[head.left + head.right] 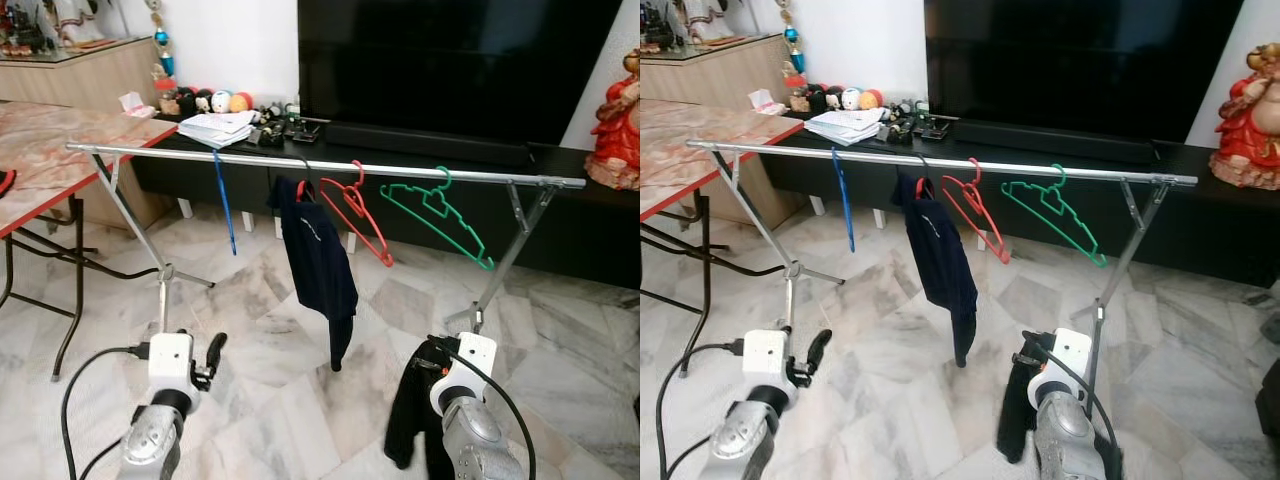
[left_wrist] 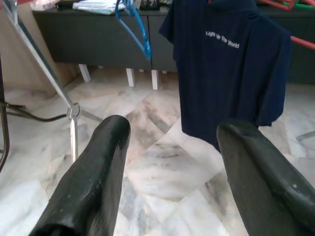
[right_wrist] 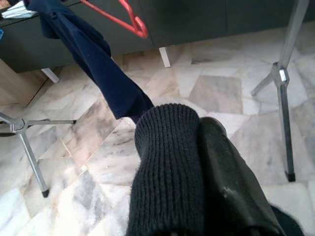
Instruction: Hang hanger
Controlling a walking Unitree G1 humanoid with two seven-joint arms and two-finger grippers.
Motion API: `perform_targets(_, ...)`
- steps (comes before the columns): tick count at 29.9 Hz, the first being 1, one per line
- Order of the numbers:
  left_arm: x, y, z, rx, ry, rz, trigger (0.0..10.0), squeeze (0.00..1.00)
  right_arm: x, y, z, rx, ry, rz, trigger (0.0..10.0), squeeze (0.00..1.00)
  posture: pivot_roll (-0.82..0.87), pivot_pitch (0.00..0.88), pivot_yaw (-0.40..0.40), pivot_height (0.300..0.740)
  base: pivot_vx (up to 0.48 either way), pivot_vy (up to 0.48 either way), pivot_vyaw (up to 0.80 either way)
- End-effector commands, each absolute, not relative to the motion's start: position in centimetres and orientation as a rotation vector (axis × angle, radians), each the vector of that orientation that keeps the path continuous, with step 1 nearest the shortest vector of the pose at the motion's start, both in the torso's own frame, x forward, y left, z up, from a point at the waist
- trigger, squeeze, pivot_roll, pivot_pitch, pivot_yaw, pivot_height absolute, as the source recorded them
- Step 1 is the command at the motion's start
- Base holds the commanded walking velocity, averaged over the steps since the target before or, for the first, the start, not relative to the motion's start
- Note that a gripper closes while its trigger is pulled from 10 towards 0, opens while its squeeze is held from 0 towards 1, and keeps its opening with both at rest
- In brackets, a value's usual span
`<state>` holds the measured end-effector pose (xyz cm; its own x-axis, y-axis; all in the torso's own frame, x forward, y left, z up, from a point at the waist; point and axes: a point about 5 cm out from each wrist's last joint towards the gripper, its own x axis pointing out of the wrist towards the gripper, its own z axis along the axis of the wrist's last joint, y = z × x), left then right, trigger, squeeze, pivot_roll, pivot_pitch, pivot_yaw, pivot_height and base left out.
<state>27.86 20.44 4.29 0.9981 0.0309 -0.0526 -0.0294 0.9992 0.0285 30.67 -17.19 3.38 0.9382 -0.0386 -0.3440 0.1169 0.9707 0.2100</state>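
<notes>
While the garment hangs low in the right gripper, every risk below comes from how it is held and how crowded the rail is.

Right gripper (image 1: 432,362): closed on a black knitted garment (image 1: 408,415), which droops well below the rail; the wrist view shows ribbed knit wrapped over one finger, and I cannot make out a hanger inside it.

Left gripper (image 2: 170,162): fingers spread wide, holding nothing, low near the rack's left leg.

Rail (image 1: 330,165): a silver bar across the room in front of the TV cabinet (image 1: 600,240), carrying a blue hanger (image 1: 224,205), a navy T-shirt (image 1: 318,260), a red hanger (image 1: 360,222) and a green hanger (image 1: 440,215).

Free space: between the blue hanger and the navy T-shirt, and past the green hanger (both look narrow).

Risk, slip: the grip seems to be on soft knit only, so a lift could let the fabric slide through the fingers and drop to the marble floor (image 1: 260,330).

Risk, snag: raising the trailing cloth close to the red or green hanger could knock either off the bar.

Risk, rack: brushing the right leg (image 1: 510,255) beside the arm could shift the light frame.
</notes>
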Motion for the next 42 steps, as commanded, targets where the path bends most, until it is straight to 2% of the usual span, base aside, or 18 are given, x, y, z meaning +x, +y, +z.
perform_targets(1,28.1,20.1,4.7,0.029,0.049,0.032,10.0,0.00,31.4,-16.9,4.5,0.200,0.293,-0.039,10.0,0.00,0.06,0.000,0.025,0.740,0.000,0.330,0.00)
perform_targets(6,28.1,19.6,5.2,0.001,0.041,0.049,10.0,0.00,31.5,-18.0,4.9,0.189,0.281,-0.064,10.0,0.00,0.07,0.000,0.011,0.740,0.000,0.385,0.00)
perform_targets(25,28.1,20.7,6.4,-0.005,0.033,0.079,10.0,0.00,31.9,-17.4,4.9,0.178,0.285,-0.062,10.0,0.00,0.09,0.000,0.015,0.740,0.000,0.471,0.00)
perform_targets(42,27.8,20.4,6.4,-0.112,0.046,0.092,10.0,0.00,31.8,-16.9,4.2,0.152,0.324,-0.015,10.0,0.00,0.08,0.000,0.016,0.740,0.016,0.000,0.00)
